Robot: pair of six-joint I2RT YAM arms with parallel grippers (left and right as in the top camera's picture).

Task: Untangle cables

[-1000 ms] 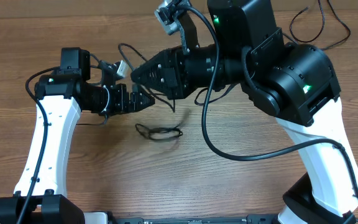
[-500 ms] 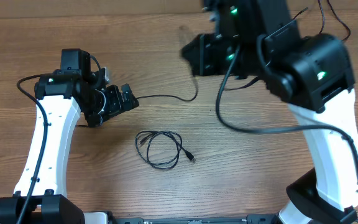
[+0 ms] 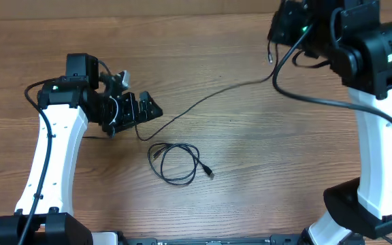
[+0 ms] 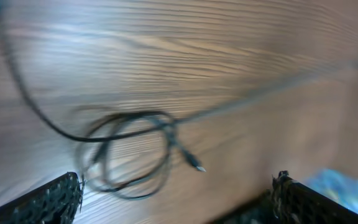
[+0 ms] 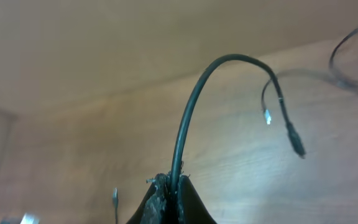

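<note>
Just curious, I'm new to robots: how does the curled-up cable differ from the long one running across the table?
The curled cable lies in a loose loop; the long cable is drawn out in a sweeping line. The curled cable lies apart from the open left pincer; the long cable starts beside it and leads up to the right pincer, which looks shut on it. Both are thin and black.

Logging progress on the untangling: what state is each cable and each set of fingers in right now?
Long thin black cable: stretched across the table, gripped near one end.
Coiled thin black cable: loose loop, lying free.
Left arm's fingers: open, empty.
Right arm's fingers: shut on the long cable.
</note>
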